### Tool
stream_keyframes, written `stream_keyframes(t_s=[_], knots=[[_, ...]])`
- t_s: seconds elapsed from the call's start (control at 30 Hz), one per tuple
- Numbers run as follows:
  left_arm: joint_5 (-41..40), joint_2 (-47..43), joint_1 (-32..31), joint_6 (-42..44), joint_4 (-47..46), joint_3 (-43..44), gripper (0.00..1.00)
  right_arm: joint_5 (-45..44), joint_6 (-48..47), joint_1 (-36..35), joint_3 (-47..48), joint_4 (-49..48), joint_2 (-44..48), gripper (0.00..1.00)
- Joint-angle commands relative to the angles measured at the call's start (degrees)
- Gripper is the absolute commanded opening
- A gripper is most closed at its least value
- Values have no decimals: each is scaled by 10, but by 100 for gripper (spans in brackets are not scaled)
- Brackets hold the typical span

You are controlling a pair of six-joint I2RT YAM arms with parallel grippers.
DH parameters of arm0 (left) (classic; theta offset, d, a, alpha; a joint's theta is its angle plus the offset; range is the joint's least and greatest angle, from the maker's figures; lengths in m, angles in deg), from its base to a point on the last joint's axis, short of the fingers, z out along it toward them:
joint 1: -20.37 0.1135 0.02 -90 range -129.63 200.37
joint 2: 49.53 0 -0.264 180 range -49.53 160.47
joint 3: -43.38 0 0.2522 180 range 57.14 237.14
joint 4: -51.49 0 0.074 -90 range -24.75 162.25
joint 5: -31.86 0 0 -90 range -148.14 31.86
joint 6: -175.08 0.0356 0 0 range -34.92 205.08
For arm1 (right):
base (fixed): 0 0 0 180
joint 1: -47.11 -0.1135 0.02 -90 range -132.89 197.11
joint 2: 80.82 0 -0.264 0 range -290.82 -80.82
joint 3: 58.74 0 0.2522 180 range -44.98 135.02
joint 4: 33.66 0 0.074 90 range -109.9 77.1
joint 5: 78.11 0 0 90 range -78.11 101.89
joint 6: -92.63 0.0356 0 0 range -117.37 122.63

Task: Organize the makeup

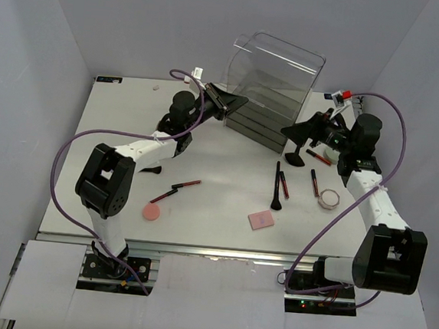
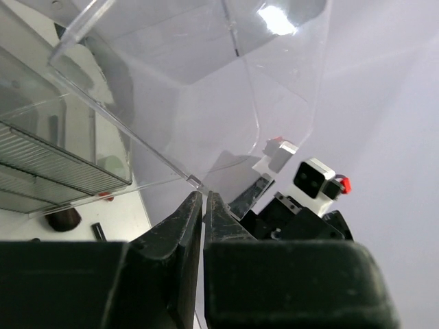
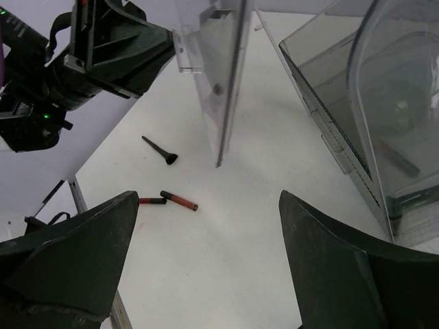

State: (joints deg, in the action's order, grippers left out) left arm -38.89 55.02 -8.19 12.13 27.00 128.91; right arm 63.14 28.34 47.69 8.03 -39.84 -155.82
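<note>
The makeup lies scattered on the white table. There is a round pink compact (image 1: 151, 212), two red and black pencils (image 1: 176, 191), a short black brush (image 1: 151, 171), a long black brush (image 1: 277, 186), more pencils (image 1: 315, 182), a flat pink square (image 1: 261, 220) and a round compact (image 1: 329, 198). My left gripper (image 1: 243, 102) is raised and shut on the edge of the clear box's lid (image 2: 195, 179). My right gripper (image 1: 285, 130) is open and empty, hovering in front of the box. Its wrist view shows the pencils (image 3: 180, 200) and the short brush (image 3: 159, 149) below.
The tall clear drawer box (image 1: 272, 92) stands at the back centre, with grey drawers (image 3: 329, 103) below its raised lid. A black brush (image 1: 296, 152) stands beside the right gripper. A pale green compact (image 1: 332, 153) lies by the right arm. White walls enclose the table.
</note>
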Motion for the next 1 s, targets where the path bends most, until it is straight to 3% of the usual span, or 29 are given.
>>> stream_keyframes(t_s=[0.0,0.5,0.83,0.97], knots=[[3,-42,2,-4,-32,8,2,-10,26,-3,38,-54,-20,89],[4,-39,2,-7,-29,14,2,24,142,-4,61,-182,-73,74],[5,-38,2,-9,-26,11,3,52,206,-5,77,-254,-107,46],[4,-39,3,-10,-25,6,9,58,210,-5,71,-263,-100,35]])
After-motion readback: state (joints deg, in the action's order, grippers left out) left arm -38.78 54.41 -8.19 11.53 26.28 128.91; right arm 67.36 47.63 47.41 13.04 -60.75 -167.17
